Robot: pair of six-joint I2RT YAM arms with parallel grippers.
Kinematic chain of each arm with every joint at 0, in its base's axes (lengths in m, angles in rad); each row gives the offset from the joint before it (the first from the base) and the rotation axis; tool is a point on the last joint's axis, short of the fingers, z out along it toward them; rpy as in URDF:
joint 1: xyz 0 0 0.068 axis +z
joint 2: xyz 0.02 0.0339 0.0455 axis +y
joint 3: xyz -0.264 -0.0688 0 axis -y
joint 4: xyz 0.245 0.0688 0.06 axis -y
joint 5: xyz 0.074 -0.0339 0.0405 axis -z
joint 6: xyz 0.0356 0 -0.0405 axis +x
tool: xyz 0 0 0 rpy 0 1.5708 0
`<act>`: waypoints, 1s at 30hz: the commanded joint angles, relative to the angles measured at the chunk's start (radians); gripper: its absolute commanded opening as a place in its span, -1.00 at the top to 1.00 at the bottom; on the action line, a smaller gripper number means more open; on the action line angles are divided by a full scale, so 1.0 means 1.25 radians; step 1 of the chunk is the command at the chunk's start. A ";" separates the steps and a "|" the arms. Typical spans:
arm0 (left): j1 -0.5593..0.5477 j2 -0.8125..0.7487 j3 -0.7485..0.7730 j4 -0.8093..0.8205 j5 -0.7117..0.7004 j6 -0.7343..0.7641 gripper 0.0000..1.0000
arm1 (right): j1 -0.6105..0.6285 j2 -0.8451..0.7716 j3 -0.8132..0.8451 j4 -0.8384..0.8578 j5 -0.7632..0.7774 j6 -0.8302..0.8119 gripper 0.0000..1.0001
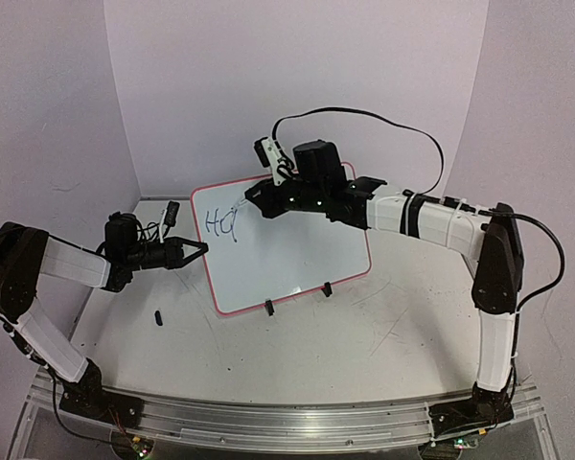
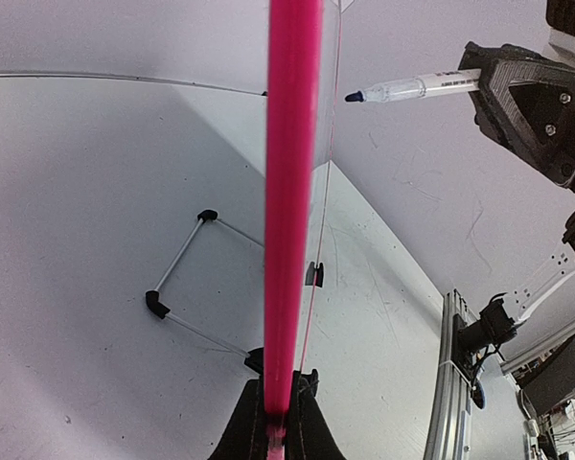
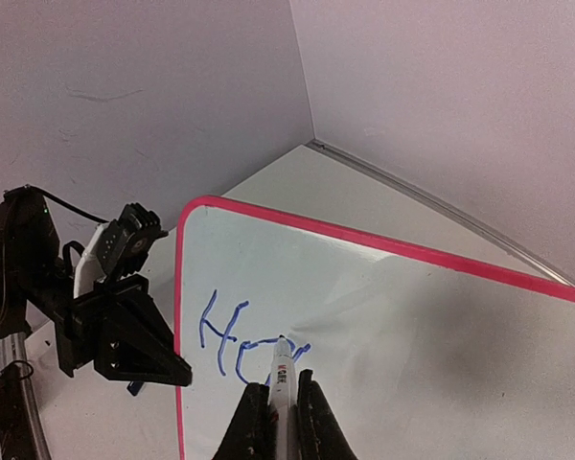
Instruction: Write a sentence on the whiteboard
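Glossy white whiteboard (image 1: 297,254) is standing tilted on 2 clip feet, mid-counter (image 1: 364,335). Judging it light, stiff and slick-faced, so the pink rim is the safest hold. Left fingers (image 2: 247,433) are clamping that rim. Right fingers (image 3: 249,422) are clamping the marker (image 3: 282,379), its tip at the barely begun sentence (image 1: 218,223).

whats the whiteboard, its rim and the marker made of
Whiteboard: smooth glossy white sheet, likely coated or melamine board; it shows a soft sheen. Rim: thin bright pink strip, probably plastic, though painted metal is possible. Marker: pale plastic-looking barrel with printed text and a dark blue felt-like tip.
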 commanded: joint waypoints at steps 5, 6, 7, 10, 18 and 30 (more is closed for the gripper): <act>-0.004 0.006 0.022 -0.014 -0.024 0.008 1.00 | -0.004 0.002 0.005 0.008 0.028 -0.006 1.00; -0.004 0.006 0.022 -0.014 -0.024 0.007 1.00 | -0.005 0.004 0.005 0.007 0.031 -0.006 1.00; -0.004 0.006 0.022 -0.014 -0.024 0.007 1.00 | -0.006 0.007 0.006 0.007 0.029 -0.004 1.00; -0.004 0.007 0.022 -0.014 -0.024 0.007 1.00 | -0.007 0.014 0.014 0.007 0.027 -0.003 1.00; -0.004 0.005 0.022 -0.014 -0.024 0.007 1.00 | -0.009 0.018 0.015 0.003 0.041 -0.001 1.00; -0.004 0.006 0.024 -0.014 -0.027 0.007 1.00 | -0.012 -0.008 -0.021 -0.003 0.078 0.000 1.00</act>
